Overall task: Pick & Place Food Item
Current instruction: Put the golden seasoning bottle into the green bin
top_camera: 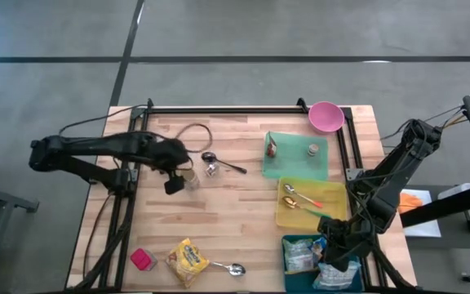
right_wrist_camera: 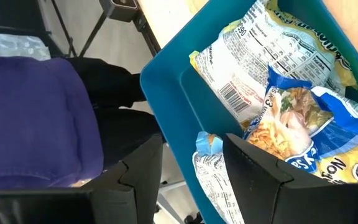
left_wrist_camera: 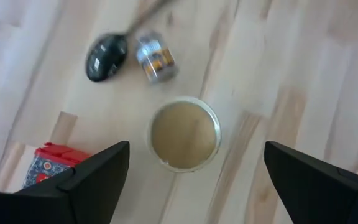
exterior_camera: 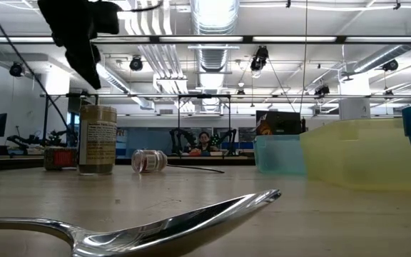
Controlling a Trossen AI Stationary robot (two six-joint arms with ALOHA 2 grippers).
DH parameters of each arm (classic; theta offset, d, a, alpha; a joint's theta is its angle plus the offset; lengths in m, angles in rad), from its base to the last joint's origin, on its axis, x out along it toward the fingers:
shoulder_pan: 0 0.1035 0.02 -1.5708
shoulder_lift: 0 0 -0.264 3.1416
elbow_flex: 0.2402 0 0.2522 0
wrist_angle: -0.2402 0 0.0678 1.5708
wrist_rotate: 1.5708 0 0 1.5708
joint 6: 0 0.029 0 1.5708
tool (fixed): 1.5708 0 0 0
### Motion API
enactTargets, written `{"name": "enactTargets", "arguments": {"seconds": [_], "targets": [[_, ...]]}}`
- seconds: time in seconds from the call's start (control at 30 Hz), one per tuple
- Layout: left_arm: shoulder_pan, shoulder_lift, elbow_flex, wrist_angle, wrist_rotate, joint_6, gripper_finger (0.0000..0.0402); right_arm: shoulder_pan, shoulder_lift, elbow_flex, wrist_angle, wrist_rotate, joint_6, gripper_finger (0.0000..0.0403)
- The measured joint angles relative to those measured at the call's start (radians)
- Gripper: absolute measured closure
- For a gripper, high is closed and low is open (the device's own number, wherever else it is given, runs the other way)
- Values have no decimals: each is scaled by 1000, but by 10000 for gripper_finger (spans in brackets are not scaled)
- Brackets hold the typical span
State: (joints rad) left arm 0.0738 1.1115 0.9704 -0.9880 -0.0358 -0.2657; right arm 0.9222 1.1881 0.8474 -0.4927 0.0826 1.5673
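With its jaws standing wide apart, the left gripper [left_wrist_camera: 191,180] is hovering directly over the upright jar [top_camera: 190,178] at centre-left of the high view, apparently lining up to descend and close on it, while the right gripper [right_wrist_camera: 188,168], fingers partly parted and apparently gripping a packet, is waiting over the blue bin [top_camera: 285,245] of noodle packets [right_wrist_camera: 272,74] at lower right, whose print stays unreadable.

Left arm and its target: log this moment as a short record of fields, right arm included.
left gripper: open, hovering directly above the jar
target: upright round glass jar with tan lid, untouched on the wooden table
beside jar: small tipped-over can, dark metal spoon, red box
right gripper: over the teal plastic bin, apparently holding a packet
bin contents: printed snack packets
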Motion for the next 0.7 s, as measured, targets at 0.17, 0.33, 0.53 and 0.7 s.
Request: {"name": "enactTargets", "arguments": {"seconds": [0.17,0.33,0.53,0.7], "targets": [[-20,-211,-188,233,-18,-161,26,-18,0,0,0,-1,-3,237],[-64,-373,-372,348,-26,-277,26,-37,0,0,4,-1,9,237],[-82,-479,-478,352,-88,-311,26,-43,0,0,34,-5,53,237],[-82,-497,-501,351,-212,-277,26,-51,-1,0,63,-7,106,237]]}}
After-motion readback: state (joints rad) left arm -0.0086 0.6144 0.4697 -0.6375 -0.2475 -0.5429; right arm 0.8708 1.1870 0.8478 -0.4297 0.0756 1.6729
